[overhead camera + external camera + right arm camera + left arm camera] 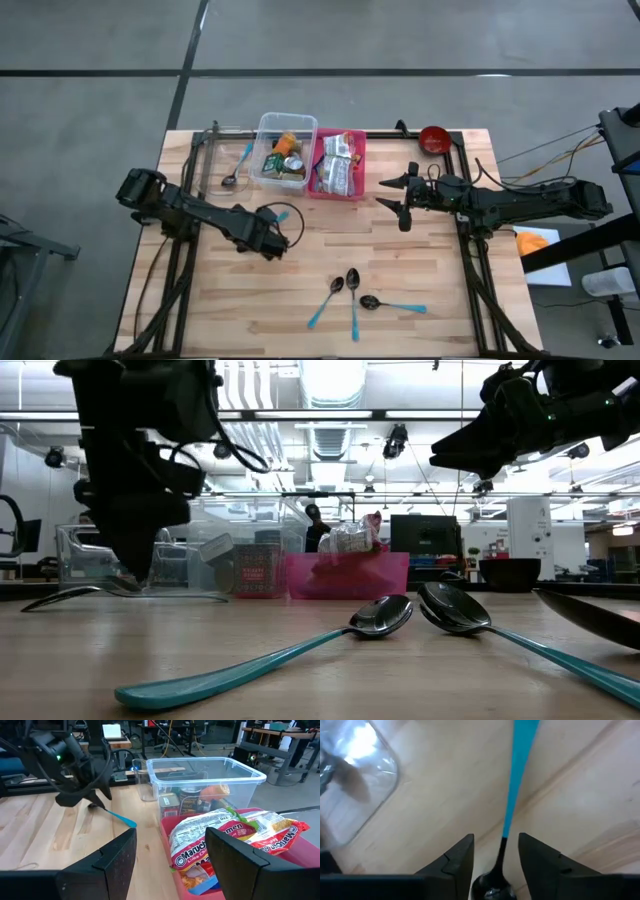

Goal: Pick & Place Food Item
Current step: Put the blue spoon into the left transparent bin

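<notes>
The crinkled ramen noodle packets [235,837] lie in the pink plastic bin [338,166] at the desk's [420,290] far side, and the open right hand [398,197] hovers beside it, holding still. The left hand [272,238] sits low on the desk, its parted fingers straddling a teal-handled metal spoon [512,805] without clamping it.

Looks like a robotics lab or open workshop hall. Shown by rows of ceiling strip lights [330,380] and exposed ducting overhead, desks with monitors [425,535] and a laptop [112,731] beyond the wooden table [420,270], cables trailing across a bare grey concrete floor [400,40], and office chairs [160,735] among the workbenches. Also a person [316,525] standing far back among the equipment.
</notes>
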Robot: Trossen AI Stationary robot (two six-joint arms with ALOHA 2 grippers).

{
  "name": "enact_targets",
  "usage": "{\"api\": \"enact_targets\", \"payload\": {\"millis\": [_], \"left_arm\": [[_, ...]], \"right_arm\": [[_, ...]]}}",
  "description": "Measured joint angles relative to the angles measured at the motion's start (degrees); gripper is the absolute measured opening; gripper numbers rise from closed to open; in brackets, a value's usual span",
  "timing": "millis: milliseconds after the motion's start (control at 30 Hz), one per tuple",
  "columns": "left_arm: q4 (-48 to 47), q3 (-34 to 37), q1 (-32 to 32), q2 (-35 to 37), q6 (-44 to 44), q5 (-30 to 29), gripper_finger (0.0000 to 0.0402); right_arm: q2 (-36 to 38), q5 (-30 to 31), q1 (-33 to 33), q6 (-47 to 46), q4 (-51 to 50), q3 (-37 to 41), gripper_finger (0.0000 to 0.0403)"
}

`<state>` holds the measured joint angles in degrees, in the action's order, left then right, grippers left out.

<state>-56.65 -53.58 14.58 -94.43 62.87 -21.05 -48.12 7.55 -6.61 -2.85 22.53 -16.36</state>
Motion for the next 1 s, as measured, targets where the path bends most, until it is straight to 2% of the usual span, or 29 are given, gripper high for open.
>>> {"api": "enact_targets", "payload": {"millis": [200, 467, 867, 1000], "left_arm": [[0.8, 2.0, -0.1, 0.0, -4.3, 2.7, 0.0192], [4.6, 4.9, -0.1, 0.0, -4.6, 5.1, 0.0226], [8.7, 7.4, -0.6, 0.5, -5.9, 5.2, 0.0228], [9.2, 7.6, -0.6, 1.2, -5.9, 5.3, 0.0213]], "right_arm": [[0.0, 0.0, 0.0, -0.1, 0.0, 0.0, 0.0235], [0.0, 0.0, 0.0, 0.0, 0.0, 0.0, 0.0235], [0.0, 0.0, 0.0, 0.0, 0.0, 0.0, 0.0235], [0.0, 0.0, 0.0, -0.1, 0.0, 0.0, 0.0235]]}}
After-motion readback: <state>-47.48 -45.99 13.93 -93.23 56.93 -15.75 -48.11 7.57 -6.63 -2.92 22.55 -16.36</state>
